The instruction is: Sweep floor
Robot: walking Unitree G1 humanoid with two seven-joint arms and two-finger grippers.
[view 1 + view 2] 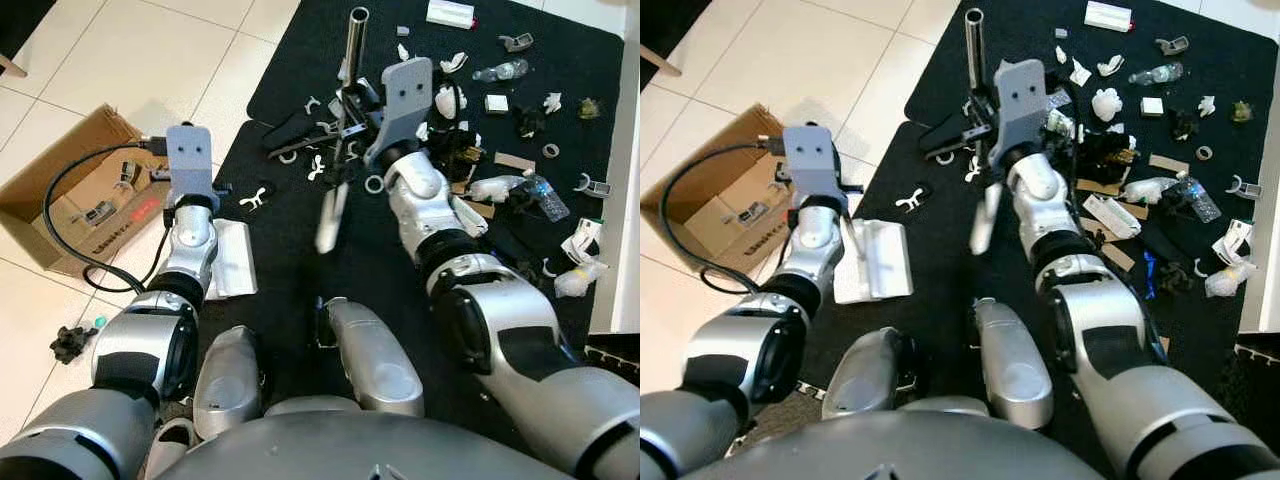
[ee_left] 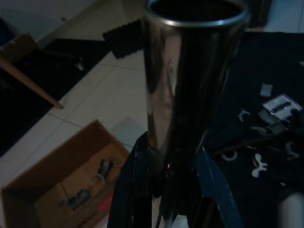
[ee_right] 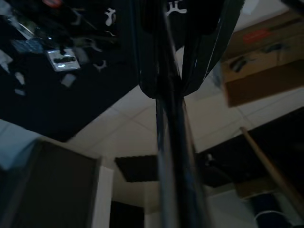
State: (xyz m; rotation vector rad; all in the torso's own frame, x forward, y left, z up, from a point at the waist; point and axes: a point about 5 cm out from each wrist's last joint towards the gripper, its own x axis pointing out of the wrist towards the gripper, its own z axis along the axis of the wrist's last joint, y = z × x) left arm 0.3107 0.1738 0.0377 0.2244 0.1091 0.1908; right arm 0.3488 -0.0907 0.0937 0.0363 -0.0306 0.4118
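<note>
Right wrist view has the right gripper [image 3: 175,71] with both fingers closed around the broom pole [image 3: 173,156], which runs straight out past the fingertips. Left wrist view shows the left gripper [image 2: 171,185] clamped on a separate metal tube below its open end. Seen from the head, both arms reach forward over the black mat [image 1: 300,290], litter [image 1: 520,190] scattered beyond. The broom's head is a pale blur over the mat. A cardboard box [image 1: 60,200] sits left.
</note>
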